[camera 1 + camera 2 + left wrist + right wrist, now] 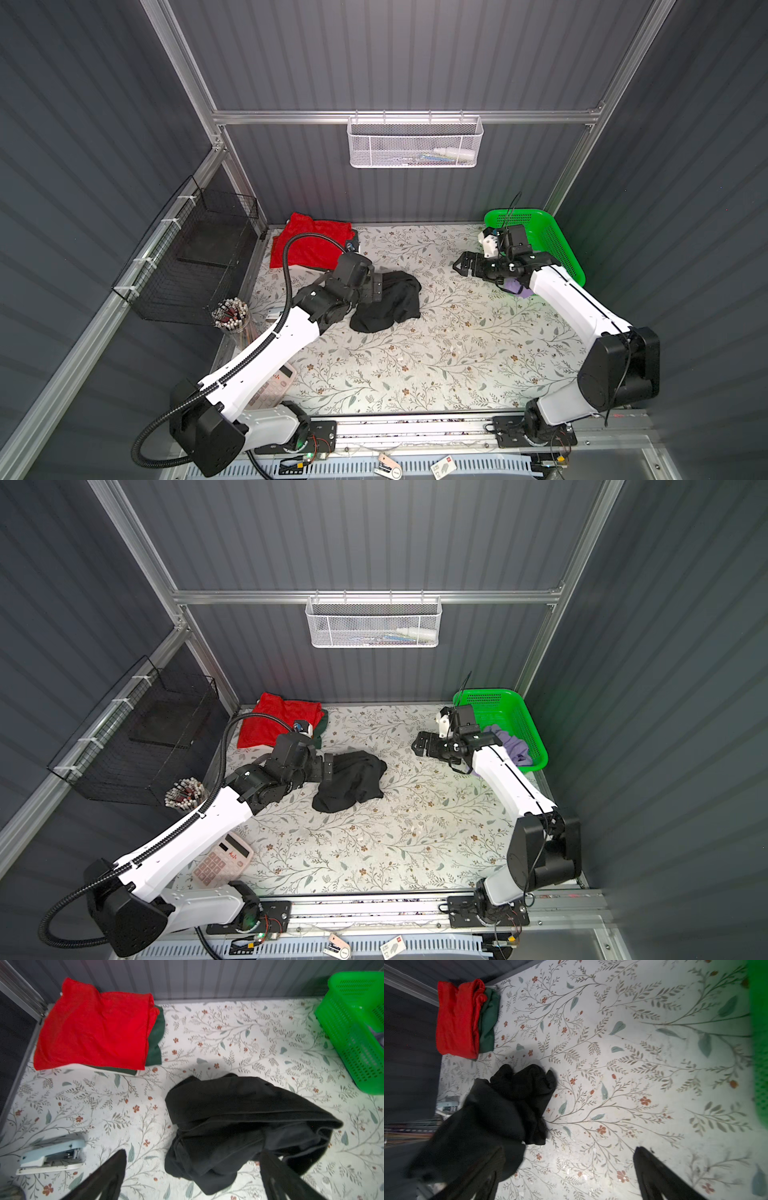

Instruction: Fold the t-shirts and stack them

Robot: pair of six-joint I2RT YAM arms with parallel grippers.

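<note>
— What did the top views show?
— In both, the black t-shirt (386,301) lay crumpled mid-table, with the left gripper (376,286) at its edge. In a top view, the lavender t-shirt (513,746) sat in the green basket (532,712).
— And the wrist views?
— Left wrist: jaws spread wide and empty, the red t-shirt (93,1028) stacked on the dark green t-shirt (155,1043), and a stapler (52,1153). Right wrist: the right gripper (569,1151) gaped empty too.

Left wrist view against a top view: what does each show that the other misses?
Only the left wrist view: the light blue stapler in full; from above the left arm mostly hides it. Only a top view: the open right fingers, the calculator. Both: the red t-shirt folded on the dark green t-shirt, the crumpled black t-shirt beside the open left fingers.
</note>
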